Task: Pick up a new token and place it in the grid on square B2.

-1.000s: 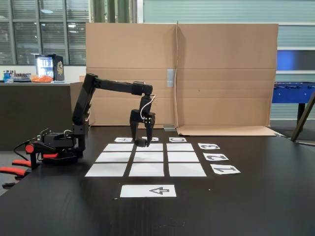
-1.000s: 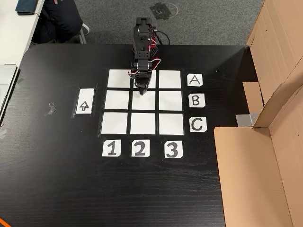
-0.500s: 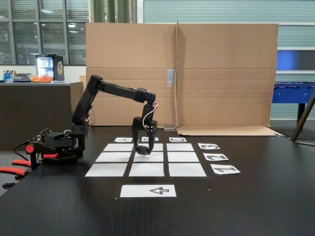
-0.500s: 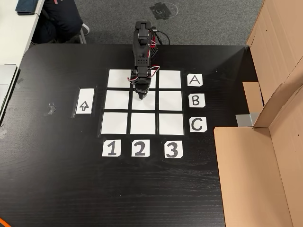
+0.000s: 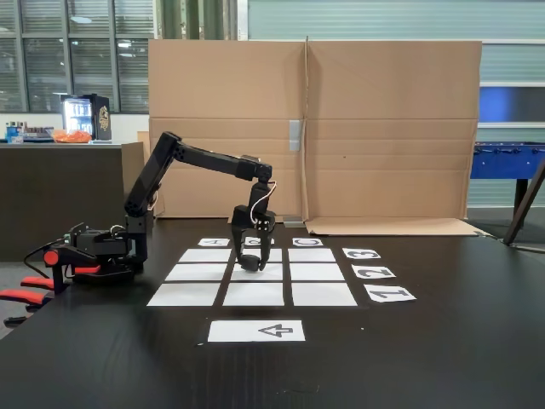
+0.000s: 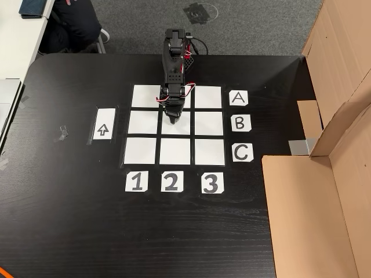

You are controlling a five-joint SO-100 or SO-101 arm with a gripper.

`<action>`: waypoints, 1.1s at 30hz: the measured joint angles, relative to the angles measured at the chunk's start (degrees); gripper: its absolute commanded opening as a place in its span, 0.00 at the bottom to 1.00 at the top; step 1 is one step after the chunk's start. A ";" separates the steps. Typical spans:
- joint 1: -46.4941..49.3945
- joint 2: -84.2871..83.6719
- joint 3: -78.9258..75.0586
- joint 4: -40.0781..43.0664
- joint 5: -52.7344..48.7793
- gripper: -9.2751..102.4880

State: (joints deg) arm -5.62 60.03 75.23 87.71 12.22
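**Token comes down over square B2 as arm reaches across the grid**

Token (image 5: 249, 265), a small dark lump at the fingertips, hangs low over the centre of the grid (image 6: 143, 152), pinched in the gripper (image 5: 250, 263) of the black SO-100 arm (image 5: 204, 158). In the side-on fixed view the jaws stand pressed onto it, just above the white paper or perhaps touching it; the gap is too small to tell.

Over the past second the arm stretches forward. The gripper, which a second ago hung above the middle row of paper cells, now sits lower and nearer the camera, still over that row. Seen from above, the gripper (image 6: 173, 120) moves from the seam between the A and B rows onto square B2 (image 6: 184, 128), the central cell. From that cell the arm's base lies at 12 o'clock, the label B (image 6: 240, 123) at 3 o'clock, the label 2 (image 6: 170, 182) at 6 o'clock and the arrow strip (image 6: 102, 124) at 9 o'clock.

Carrying looks all but finished. What appears to remain is to settle the token flat, part the fingers and lift clear without dragging it off the paper. The other eight cells lie blank on the black table (image 6: 69, 208), with a cardboard screen (image 5: 383, 128) behind.
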 measured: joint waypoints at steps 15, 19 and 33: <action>0.44 -1.41 -1.32 0.00 0.18 0.30; 0.97 -1.58 -1.32 0.00 0.70 0.31; 1.05 -1.58 -1.32 2.02 1.14 0.38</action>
State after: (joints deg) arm -4.57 58.45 73.92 89.74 13.36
